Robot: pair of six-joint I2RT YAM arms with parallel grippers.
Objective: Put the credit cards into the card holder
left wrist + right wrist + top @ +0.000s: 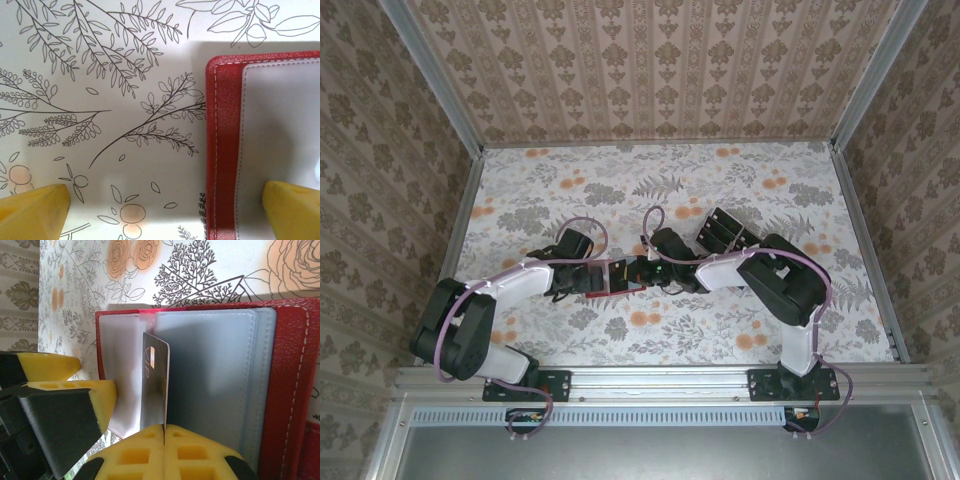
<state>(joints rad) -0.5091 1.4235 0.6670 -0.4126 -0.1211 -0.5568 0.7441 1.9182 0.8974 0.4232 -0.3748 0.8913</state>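
The red card holder (619, 277) lies open at the table's middle, its clear sleeves up. In the right wrist view my right gripper (164, 429) is shut on a black credit card (154, 377), which stands on edge between two clear sleeves of the card holder (290, 390). My left gripper (162, 210) is open and straddles the holder's red edge (222, 150). One of its yellow fingers (292, 205) is over a clear sleeve and the other is over the tablecloth. From above, the left gripper (592, 278) and right gripper (642, 272) meet at the holder.
A clear tray (728, 232) with rows of dark cards sits behind the right arm. The floral tablecloth (570, 190) is bare at the back and left. Wallpapered walls close in three sides, and a metal rail (660, 378) runs along the near edge.
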